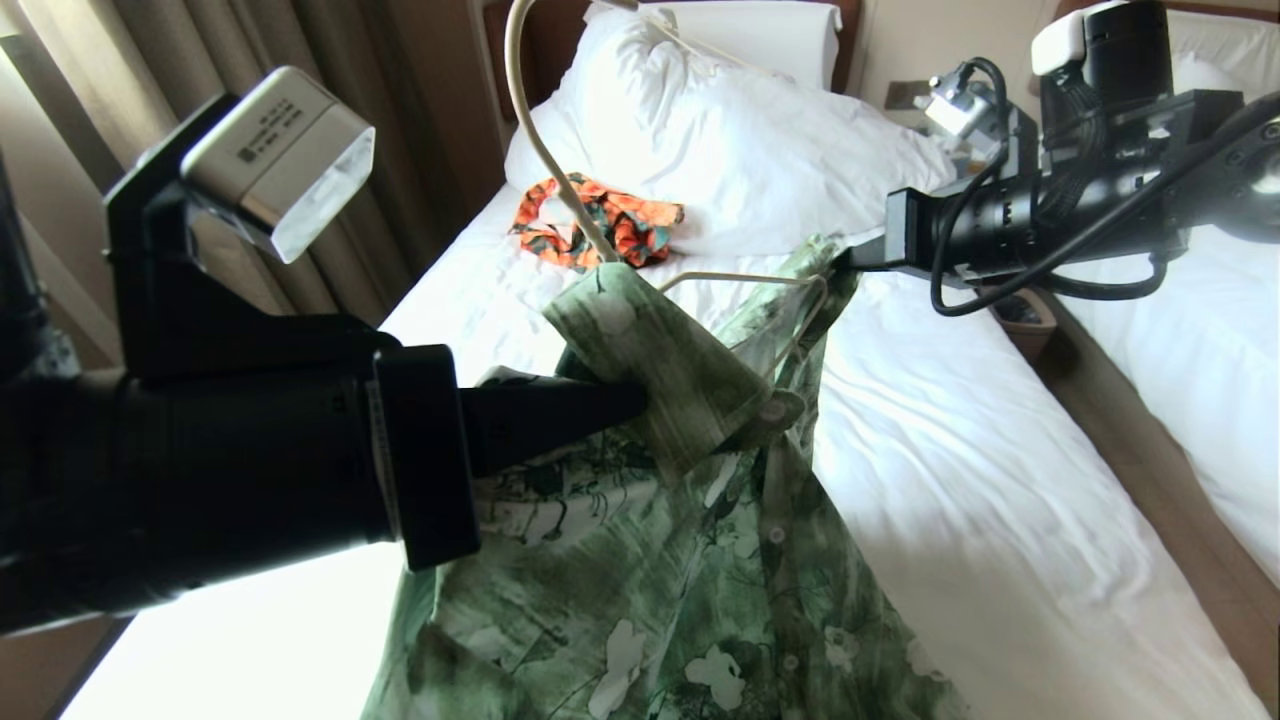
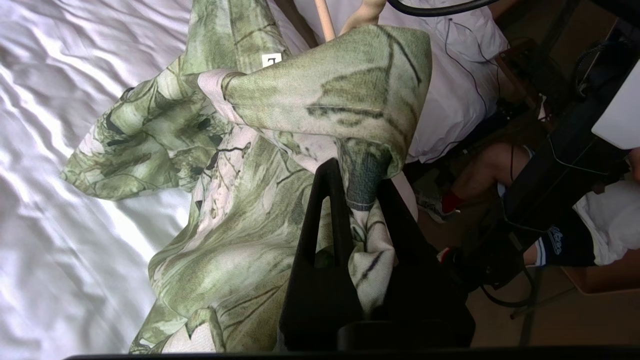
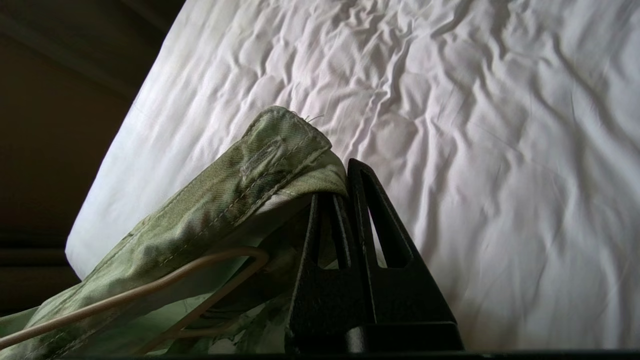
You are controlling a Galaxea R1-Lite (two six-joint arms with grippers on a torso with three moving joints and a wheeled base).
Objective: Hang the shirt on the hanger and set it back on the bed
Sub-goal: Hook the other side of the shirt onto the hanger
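So the shirt is lifted above the bed, pinched at both ends: left gripper clamped on the collar fold, right gripper clamped on the front edge, with the hanger end sitting right beside those fingers inside the fabric

Orange-and-dark-green patterned garment crumpled at about 11 o'clock in the head view, just below a white pillow. Beige curtains hanging at 10 o'clock. Second white bed at 3 o'clock, separated by a strip of brown floor. Small bedside stand at 1 o'clock, between the headboards. Seated person's legs at 3 o'clock in the left wrist view, red-cuffed sock and dark shorts visible, with black cables alongside.
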